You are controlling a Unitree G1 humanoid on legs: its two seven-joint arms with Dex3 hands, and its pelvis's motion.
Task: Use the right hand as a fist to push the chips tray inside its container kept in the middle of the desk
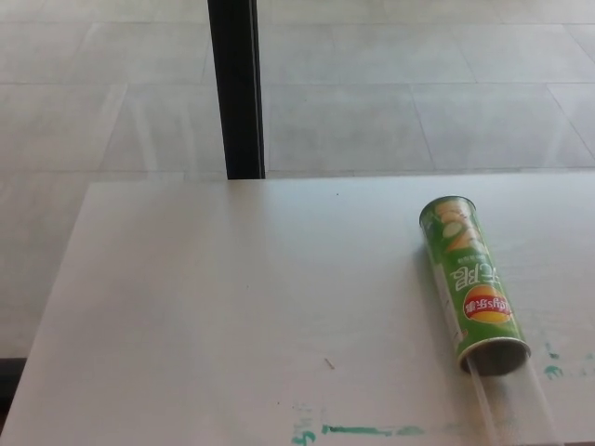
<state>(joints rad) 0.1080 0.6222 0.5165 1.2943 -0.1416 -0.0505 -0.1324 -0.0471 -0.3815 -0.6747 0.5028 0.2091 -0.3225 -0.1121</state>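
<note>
A green chips can lies on its side on the right part of the white desk, its open mouth toward the near edge. A clear plastic tray sticks out of that mouth and runs down to the bottom of the picture. Neither of my hands shows in the head view.
A black post stands behind the desk's far edge, over a pale tiled floor. Green paint marks streak the desk near its front edge, with smaller ones right of the can.
</note>
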